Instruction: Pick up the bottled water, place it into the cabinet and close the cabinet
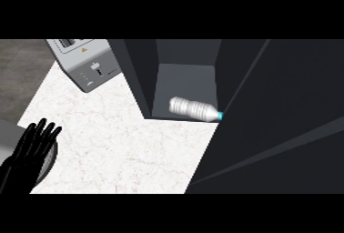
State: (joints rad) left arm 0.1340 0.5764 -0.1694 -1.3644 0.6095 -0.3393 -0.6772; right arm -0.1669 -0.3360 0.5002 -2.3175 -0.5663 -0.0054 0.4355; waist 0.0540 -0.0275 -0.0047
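A kitchen, pale white marble-patterned counter top (128,150), silver metal toaster (87,63) with slots and small controls standing at its back corner, tall dark grey cabinet (181,77) open beside it, grey floor beyond the counter edge

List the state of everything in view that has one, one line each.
bottled water: lying on its side inside the cabinet, blue cap toward the door.
cabinet: open.
cabinet door: swung out over the counter, not closed.
left robot hand: open, fingers up, resting at the lower left.
toaster: slots hold nothing visible.
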